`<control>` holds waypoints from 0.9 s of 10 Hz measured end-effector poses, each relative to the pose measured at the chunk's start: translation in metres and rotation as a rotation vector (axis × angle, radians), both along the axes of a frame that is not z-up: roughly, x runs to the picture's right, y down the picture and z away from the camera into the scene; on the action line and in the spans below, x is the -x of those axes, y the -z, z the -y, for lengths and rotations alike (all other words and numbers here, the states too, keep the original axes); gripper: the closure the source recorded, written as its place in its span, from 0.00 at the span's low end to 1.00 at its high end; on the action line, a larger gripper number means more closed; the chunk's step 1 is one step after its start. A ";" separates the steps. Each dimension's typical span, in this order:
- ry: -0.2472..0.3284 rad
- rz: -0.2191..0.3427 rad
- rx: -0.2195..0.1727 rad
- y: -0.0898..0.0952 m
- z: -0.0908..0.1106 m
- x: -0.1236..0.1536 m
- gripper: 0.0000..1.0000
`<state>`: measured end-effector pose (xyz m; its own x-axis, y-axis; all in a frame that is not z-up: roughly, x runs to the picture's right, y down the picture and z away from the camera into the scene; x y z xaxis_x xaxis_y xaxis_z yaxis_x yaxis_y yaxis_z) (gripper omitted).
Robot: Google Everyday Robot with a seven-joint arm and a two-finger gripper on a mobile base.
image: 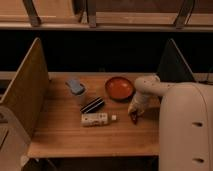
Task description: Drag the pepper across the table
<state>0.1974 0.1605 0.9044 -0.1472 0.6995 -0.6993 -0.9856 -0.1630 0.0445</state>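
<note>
1. Near the right side of the table point(60, 135), the pepper point(134, 118) lies as a small dark red lump directly under the gripper point(134, 114), just in front of the orange bowl point(119, 88) and right of the white bottle point(96, 119).
2. Whether the fingers are clamped on the pepper or only pressing against it cannot be told from this view, so the grip itself is the first risk: a loose contact could let the pepper slip out sideways partway through a drag.
3. A drag to the left looks likely to push the pepper into the white bottle's cap, and beyond it sits the black-and-white striped oblong point(93, 105); either could be knocked or carried along.
4. A drag toward the right or front runs out of tabletop quickly, so the pepper could roll off the edge.
5. Pressing down too hard might squash or pin the pepper instead of sliding it.
6. From the robot's white body at lower right, the arm point(150, 87) reaches up over the table, bends at a rounded joint beside the bowl, and angles down and leftward so that the gripper points at the tabletop.
</note>
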 end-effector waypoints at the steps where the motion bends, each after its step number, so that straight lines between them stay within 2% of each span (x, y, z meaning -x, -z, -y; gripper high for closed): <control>1: 0.000 0.000 -0.001 0.000 0.000 0.000 1.00; 3: 0.003 -0.012 0.007 -0.002 -0.001 -0.002 1.00; 6: -0.010 -0.133 0.029 -0.011 -0.006 -0.048 1.00; 7: -0.018 -0.181 0.052 -0.011 -0.014 -0.068 1.00; 9: -0.032 -0.233 0.064 -0.012 -0.020 -0.088 1.00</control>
<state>0.2855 0.1800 0.9164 -0.3315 0.6474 -0.6863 -0.9418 -0.1839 0.2815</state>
